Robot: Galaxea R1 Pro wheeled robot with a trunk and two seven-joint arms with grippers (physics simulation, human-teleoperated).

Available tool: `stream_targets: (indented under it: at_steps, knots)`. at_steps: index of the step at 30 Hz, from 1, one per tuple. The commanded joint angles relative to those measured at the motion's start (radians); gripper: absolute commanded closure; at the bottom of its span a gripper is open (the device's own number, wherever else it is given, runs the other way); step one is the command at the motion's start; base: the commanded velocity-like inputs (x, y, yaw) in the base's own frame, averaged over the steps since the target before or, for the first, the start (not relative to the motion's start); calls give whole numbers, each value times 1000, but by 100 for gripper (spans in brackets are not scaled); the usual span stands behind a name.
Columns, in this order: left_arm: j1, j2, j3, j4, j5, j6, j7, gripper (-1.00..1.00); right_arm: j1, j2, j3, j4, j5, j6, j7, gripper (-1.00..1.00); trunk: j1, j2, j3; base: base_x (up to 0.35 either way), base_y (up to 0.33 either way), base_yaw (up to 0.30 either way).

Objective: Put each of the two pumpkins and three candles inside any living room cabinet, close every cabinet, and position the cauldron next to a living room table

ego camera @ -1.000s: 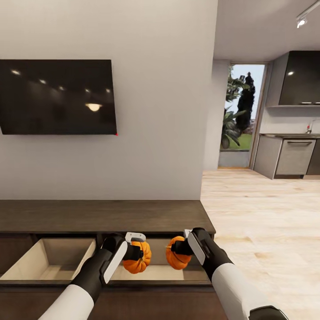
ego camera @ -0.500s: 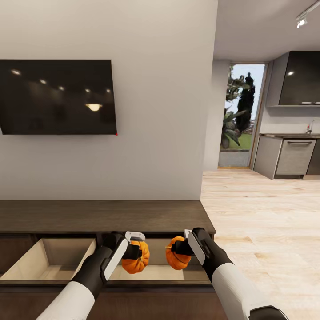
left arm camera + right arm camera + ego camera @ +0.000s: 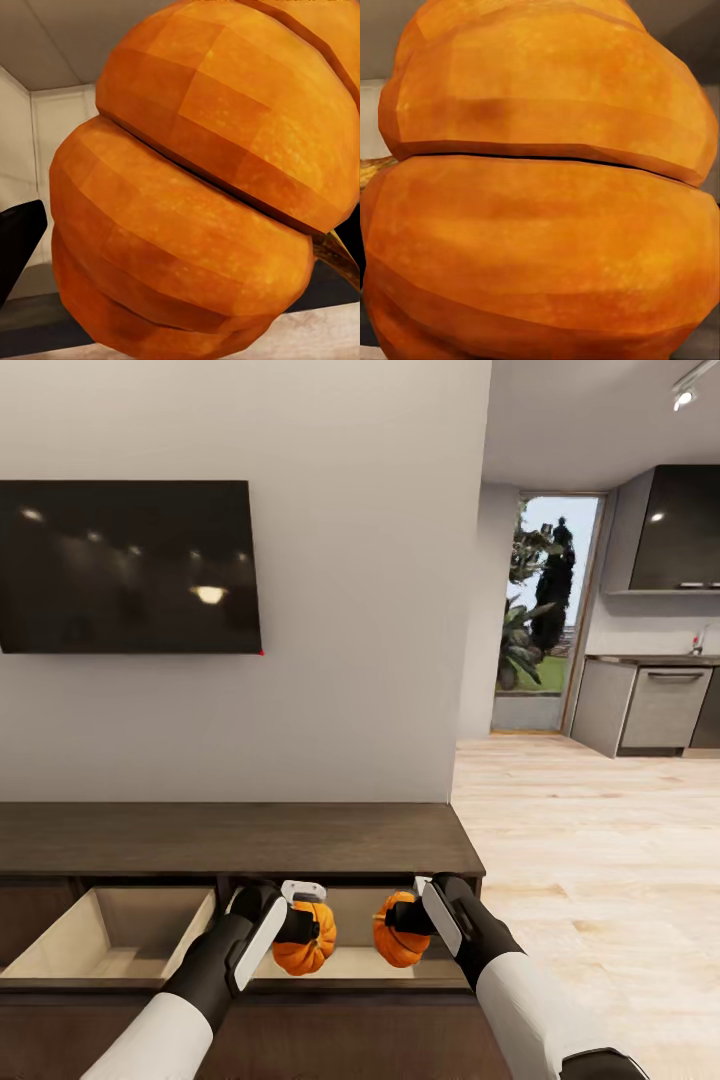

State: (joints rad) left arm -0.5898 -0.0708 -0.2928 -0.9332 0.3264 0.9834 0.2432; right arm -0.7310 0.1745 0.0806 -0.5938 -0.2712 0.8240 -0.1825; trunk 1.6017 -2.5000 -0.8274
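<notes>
Head view: both pumpkins now sit slightly lower than a second ago, sinking toward the open drawer (image 3: 350, 960) of the cabinet (image 3: 230, 840); release looks imminent. The left end effector (image 3: 300, 926) is clamped on the larger pumpkin (image 3: 305, 948), and the right end effector (image 3: 408, 918) on the smaller pumpkin (image 3: 400, 942); both are held over the pale drawer interior, contact with its floor unclear. The neighbouring drawer (image 3: 110, 945), also pulled out, appears empty. Both drawers remain to be closed afterwards.

Pumpkins (image 3: 305, 950) orange, ribbed; cabinet (image 3: 230, 840) dark brown, drawers beige inside; wall (image 3: 350, 610) pale grey.
</notes>
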Motion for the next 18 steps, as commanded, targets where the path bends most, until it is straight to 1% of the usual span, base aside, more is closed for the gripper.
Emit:
stream_targets:
  at_steps: [1,4,16,18]
  knots:
    - [-1,0,-2,-1,10,1,10,100,-1,0,2,-1,-9,3,-9,100,0,-1,-5,0,0,0]
    - [-1,0,-2,3,10,-4,9,100,-1,0,2,-1,-10,3,-9,100,1,-2,-17,0,0,0]
    - [-1,0,-2,5,12,-23,7,100,-1,0,2,-1,-10,3,-9,100,1,-2,-17,1,0,0]
    - [-1,0,-2,5,12,-24,7,100,-1,0,2,-1,-10,3,-9,100,1,-2,-17,93,18,0]
